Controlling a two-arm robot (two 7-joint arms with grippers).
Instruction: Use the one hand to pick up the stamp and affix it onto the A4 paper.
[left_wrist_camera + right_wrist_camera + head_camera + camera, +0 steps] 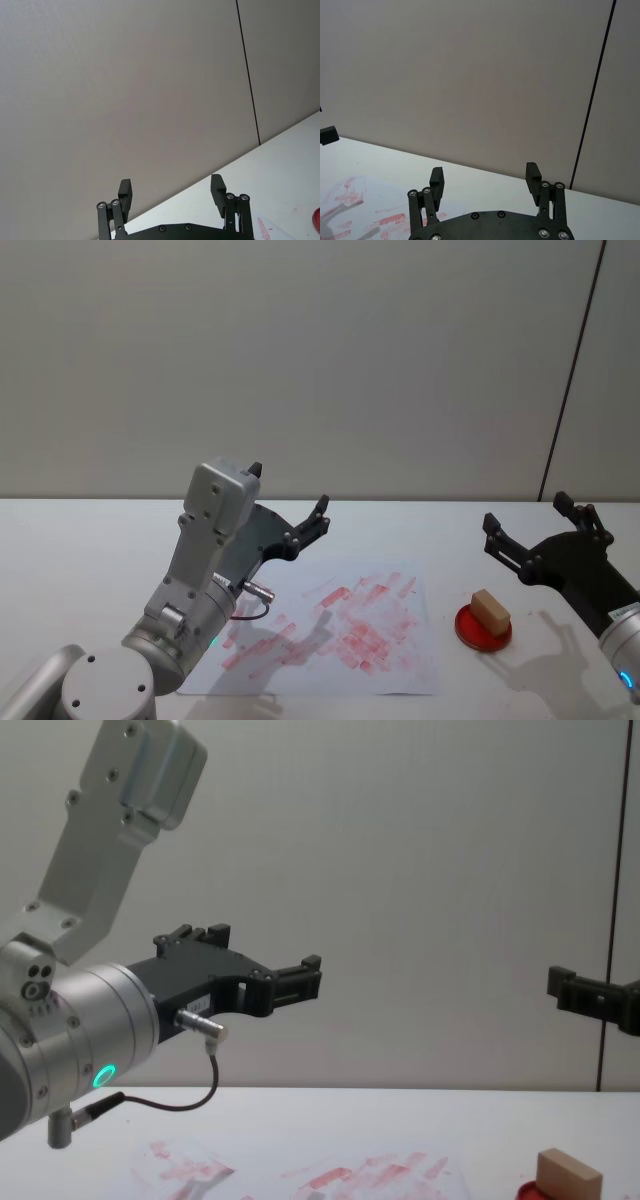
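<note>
Head view: both pincers up & spread, nothing held, stamp (pixel 490 610) sitting on the red ink pad (pixel 470 627)

Left pincer (pixel 290 490) is up off the table (pixel 90 540), over the left part of the A4 paper (pixel 395 645), jaws wide apart & aimed at the back wall; left wrist view has its fingers (pixel 125 190) gaping w/ only wall & bare table between them. Right pincer (pixel 527 512) hangs in the air on the far right, near the stamp but not touching it, also released; right wrist view confirms an empty gap. Paper lies flat mid-table, smeared w/ red marks, pad just right of it. Chest view: tan stamp (pixel 568 1172) low right, left pincer (pixel 262 952) well above table level
</note>
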